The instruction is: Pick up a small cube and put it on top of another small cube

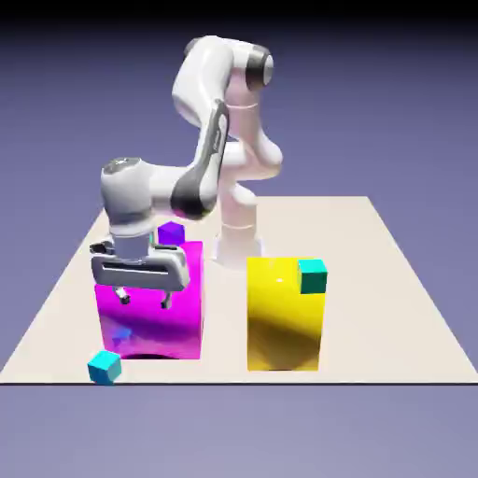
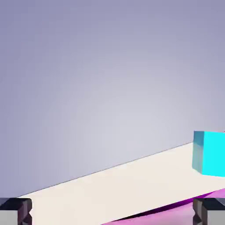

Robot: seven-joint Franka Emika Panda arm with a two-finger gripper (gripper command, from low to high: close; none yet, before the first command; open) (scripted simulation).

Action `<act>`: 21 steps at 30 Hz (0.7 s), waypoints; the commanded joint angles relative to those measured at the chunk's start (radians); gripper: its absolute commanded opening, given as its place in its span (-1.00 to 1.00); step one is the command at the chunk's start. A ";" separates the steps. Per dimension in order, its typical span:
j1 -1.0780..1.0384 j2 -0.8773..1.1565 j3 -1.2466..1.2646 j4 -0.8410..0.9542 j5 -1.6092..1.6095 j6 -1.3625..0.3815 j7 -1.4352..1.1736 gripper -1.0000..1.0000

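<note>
Above the magenta block [image 1: 154, 313], the claw [image 1: 145, 301] is hanging with its fingers spread, holding nothing. The cyan cube [image 1: 105, 367] is lying at the tabletop's [image 1: 373, 336] near edge, towards its left corner in the exterior view. Reaching seems to be underway; picking is calling for moving over the cube, then lowering around it.

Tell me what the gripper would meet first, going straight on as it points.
Probably the large, glossy magenta block below the gripper, though depth is unclear and it might just miss the edge.
</note>
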 commanded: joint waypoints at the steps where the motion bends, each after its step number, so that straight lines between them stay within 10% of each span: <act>1: 0.001 0.036 -0.018 0.032 0.013 -0.030 -0.009 0.00; 21: 0.026 0.676 -0.289 0.503 0.265 -0.437 -0.170 0.00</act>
